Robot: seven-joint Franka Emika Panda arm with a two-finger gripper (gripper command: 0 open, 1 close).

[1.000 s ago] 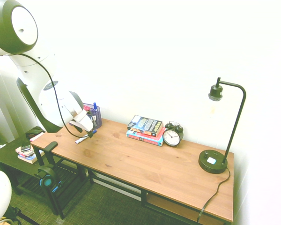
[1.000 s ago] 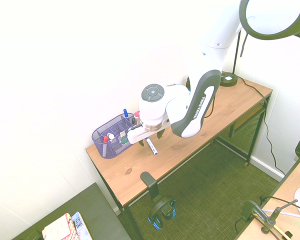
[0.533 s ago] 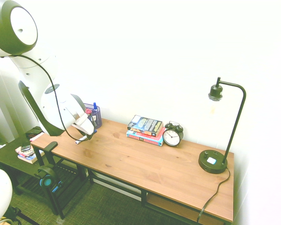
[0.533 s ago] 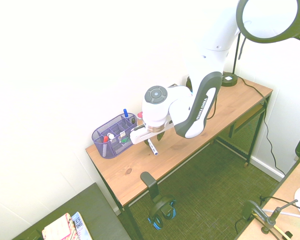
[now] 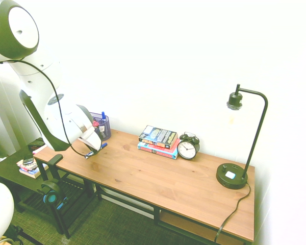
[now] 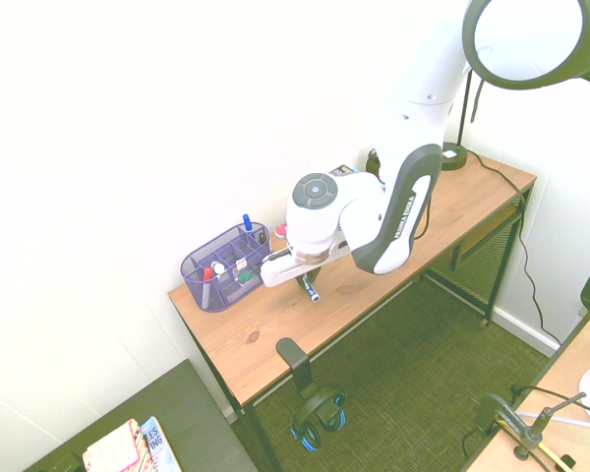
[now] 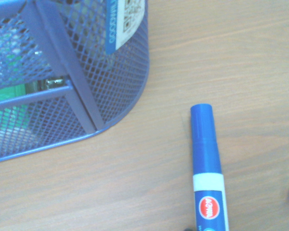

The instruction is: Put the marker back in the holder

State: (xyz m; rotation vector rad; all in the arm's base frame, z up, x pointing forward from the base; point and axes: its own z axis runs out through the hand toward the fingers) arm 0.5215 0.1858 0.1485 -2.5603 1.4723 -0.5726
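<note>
Down low over the marker [image 7: 208,166], lying flat on the desk [image 5: 158,178] just beside the holder [image 6: 222,265]. Fingers [image 6: 306,286] astride it, grip unclear — cannot tell. Lift and drop into holder not yet done.

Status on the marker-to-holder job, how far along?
Done: the tool is down over the marker. In hand: the grasp; the marker lies flat on the desk, beside the holder and not touching it per the wrist view, and whether the fingers grip it can't be told. Left: lift it, carry it over and drop it into a compartment.
</note>
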